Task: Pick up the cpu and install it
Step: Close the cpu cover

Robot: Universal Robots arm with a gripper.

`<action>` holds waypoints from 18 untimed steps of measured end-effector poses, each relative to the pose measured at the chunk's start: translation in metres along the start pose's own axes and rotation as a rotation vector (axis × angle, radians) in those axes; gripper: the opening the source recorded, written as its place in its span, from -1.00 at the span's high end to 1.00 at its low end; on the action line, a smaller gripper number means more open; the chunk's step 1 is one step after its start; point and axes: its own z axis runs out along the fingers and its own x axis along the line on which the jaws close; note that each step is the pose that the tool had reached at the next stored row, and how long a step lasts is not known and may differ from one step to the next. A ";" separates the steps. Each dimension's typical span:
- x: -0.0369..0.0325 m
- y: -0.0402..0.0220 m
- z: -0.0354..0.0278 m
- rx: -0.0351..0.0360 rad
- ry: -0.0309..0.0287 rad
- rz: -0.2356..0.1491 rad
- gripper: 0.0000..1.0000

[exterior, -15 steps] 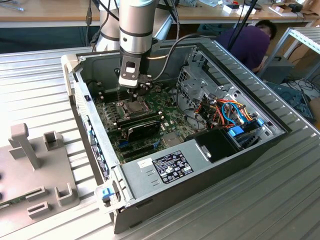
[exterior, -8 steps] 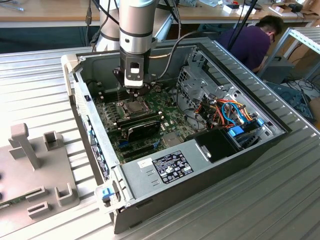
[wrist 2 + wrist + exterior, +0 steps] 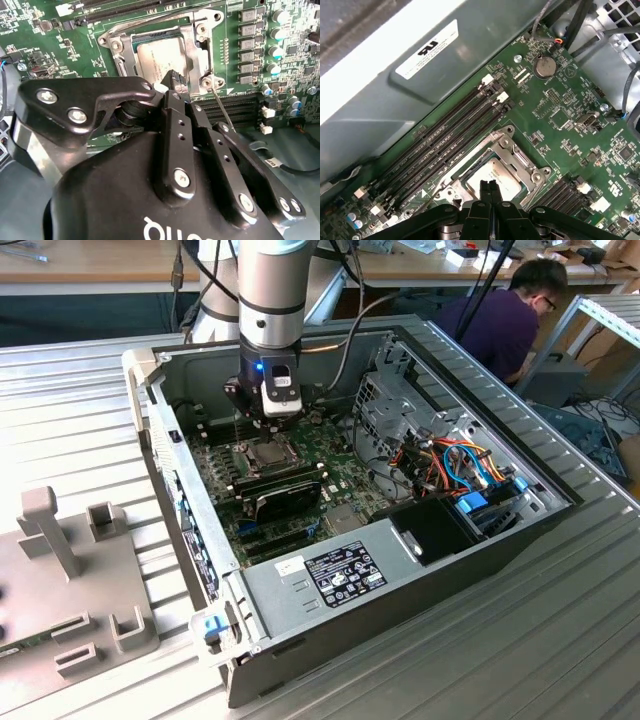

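The fingers of the black gripper [image 3: 490, 186] are being pressed together on nothing. The small flat square cpu with a dull silvery top [image 3: 497, 172] is lying beneath the fingertips, in the shiny metal socket frame [image 3: 512, 150]. It is being judged light, stiff, slippery and fragile, best gripped by opposite edges.

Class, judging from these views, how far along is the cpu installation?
Done: the cpu lies flat inside the socket frame. In hand: nothing; the gripper is poised over it, jaws shut. Left: I cannot tell whether the frame is latched.
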 end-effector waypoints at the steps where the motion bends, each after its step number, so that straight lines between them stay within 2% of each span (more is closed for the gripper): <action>1: 0.0000 0.0000 0.0000 0.0000 0.0000 0.000 0.79; 5: 0.0000 0.0000 0.0000 -0.0001 0.0000 -0.001 0.79; 6: 0.0000 0.0001 0.0001 -0.0012 0.0004 -0.016 0.79; 14: 0.0000 0.0000 0.0003 -0.0122 0.0054 -0.174 0.79; 18: 0.0000 0.0000 0.0005 -0.0190 0.0084 -0.272 0.79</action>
